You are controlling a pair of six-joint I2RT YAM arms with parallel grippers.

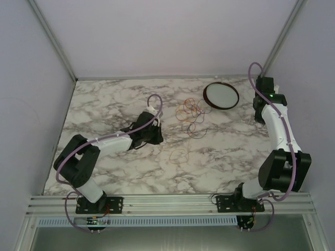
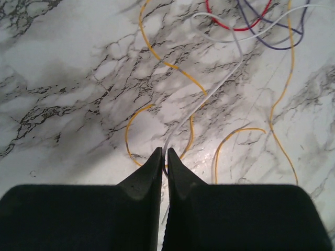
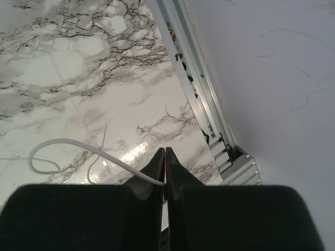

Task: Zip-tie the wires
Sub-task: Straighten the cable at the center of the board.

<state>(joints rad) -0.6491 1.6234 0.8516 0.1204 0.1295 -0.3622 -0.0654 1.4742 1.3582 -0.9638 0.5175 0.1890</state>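
The wires [image 1: 189, 112] lie in a loose tangle mid-table, with one orange loop [image 1: 179, 155] nearer. In the left wrist view I see yellow wires [image 2: 162, 60], a red one [image 2: 238, 27], dark purple ones [image 2: 272, 46] and a thin white strand [image 2: 209, 94]. My left gripper [image 2: 164, 151] is low over the table just left of the tangle [image 1: 155, 137], just starting to open around that white strand. My right gripper [image 3: 165, 150] is far right by the wall [image 1: 260, 114], shut on a white zip tie [image 3: 68, 141] that curls into a loop to its left. A coloured sliver shows between its jaws.
A dark-rimmed round white dish [image 1: 221, 95] stands just right of the tangle at the back. A metal frame rail [image 3: 196, 89] runs along the wall close to my right gripper. Walls enclose the marble table [image 1: 104, 104] on three sides.
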